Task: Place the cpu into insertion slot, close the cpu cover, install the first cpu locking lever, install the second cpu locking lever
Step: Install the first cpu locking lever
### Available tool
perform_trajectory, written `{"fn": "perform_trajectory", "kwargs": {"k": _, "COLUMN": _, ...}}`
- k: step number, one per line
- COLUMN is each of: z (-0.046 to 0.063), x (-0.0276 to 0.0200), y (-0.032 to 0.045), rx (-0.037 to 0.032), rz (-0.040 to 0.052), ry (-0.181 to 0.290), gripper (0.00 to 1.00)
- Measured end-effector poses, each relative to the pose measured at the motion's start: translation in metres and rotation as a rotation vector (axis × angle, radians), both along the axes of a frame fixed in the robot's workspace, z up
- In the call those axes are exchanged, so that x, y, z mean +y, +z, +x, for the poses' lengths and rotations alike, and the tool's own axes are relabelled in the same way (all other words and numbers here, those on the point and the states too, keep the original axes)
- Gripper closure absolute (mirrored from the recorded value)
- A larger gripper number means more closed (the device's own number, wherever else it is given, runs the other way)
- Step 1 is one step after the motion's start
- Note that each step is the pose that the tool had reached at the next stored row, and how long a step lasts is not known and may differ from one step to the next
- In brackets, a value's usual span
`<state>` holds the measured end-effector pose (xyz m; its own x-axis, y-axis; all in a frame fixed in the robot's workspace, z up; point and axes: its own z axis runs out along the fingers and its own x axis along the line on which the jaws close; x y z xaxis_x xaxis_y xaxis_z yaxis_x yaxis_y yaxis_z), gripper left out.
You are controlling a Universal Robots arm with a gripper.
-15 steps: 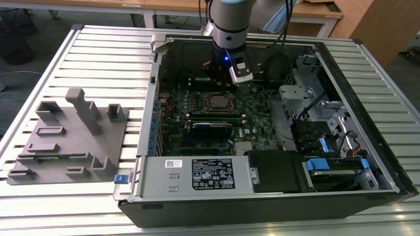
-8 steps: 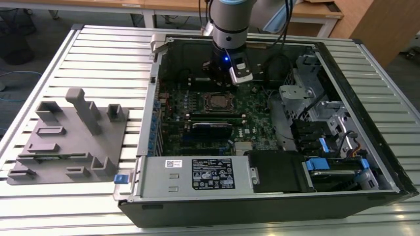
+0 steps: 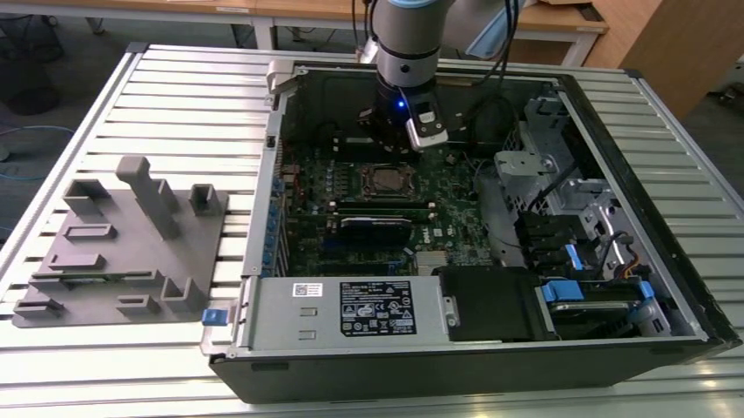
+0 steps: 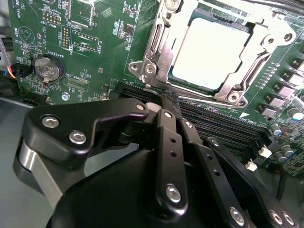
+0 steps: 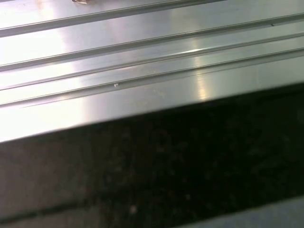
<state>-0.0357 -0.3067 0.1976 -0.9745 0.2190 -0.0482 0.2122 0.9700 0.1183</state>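
Down on the green board, the cpu sits flat in the slot. Its pale metal top shows through the window of the cover, which lies down over it. Your gripper hovers just beside the socket edge nearest the memory slots, fingers drawn together with nothing visible between them. You cannot tell from these views whether either locking lever is latched.

Treat the cpu as light, rigid and smooth-topped, but fragile. Take it by opposite edges only and never load it unevenly, since the contacts beneath would likely bend. The cover looks like thin, stiff sheet on a hinge, so push it at its frame or free edge, not through the window. Levers of this kind are probably springy wire that pushes back and slips off smooth fingertips, so bear on the bent end.
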Motion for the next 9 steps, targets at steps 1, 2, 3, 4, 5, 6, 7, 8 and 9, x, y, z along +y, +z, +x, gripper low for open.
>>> {"fn": "perform_trajectory", "kwargs": {"k": 1, "z": 0.0000, "x": 0.0000, "y": 0.0003, "rx": 0.0001, "rz": -0.0002, "ry": 0.000, "gripper": 0.89}}
{"fn": "perform_trajectory", "kwargs": {"k": 2, "z": 0.0000, "x": 0.0000, "y": 0.0006, "rx": 0.0001, "rz": -0.0003, "ry": 0.000, "gripper": 0.89}}
{"fn": "perform_trajectory", "kwargs": {"k": 3, "z": 0.0000, "x": 0.0000, "y": 0.0010, "rx": 0.0001, "rz": -0.0002, "ry": 0.000, "gripper": 0.89}}
{"fn": "perform_trajectory", "kwargs": {"k": 4, "z": 0.0000, "x": 0.0000, "y": 0.0014, "rx": 0.0001, "rz": -0.0001, "ry": 0.000, "gripper": 0.89}}
{"fn": "perform_trajectory", "kwargs": {"k": 5, "z": 0.0000, "x": 0.0000, "y": 0.0017, "rx": 0.0000, "rz": -0.0001, "ry": 0.000, "gripper": 0.89}}
{"fn": "perform_trajectory", "kwargs": {"k": 6, "z": 0.0000, "x": 0.0000, "y": 0.0020, "rx": 0.0000, "rz": -0.0001, "ry": 0.000, "gripper": 0.89}}
{"fn": "perform_trajectory", "kwargs": {"k": 7, "z": 0.0000, "x": 0.0000, "y": 0.0024, "rx": 0.0000, "rz": -0.0001, "ry": 0.000, "gripper": 0.89}}
{"fn": "perform_trajectory", "kwargs": {"k": 8, "z": 0.0000, "x": 0.0000, "y": 0.0029, "rx": -0.0001, "rz": 0.0000, "ry": 0.000, "gripper": 0.89}}
{"fn": "perform_trajectory", "kwargs": {"k": 9, "z": 0.0000, "x": 0.0000, "y": 0.0034, "rx": -0.0004, "rz": 0.0005, "ry": 0.000, "gripper": 0.89}}
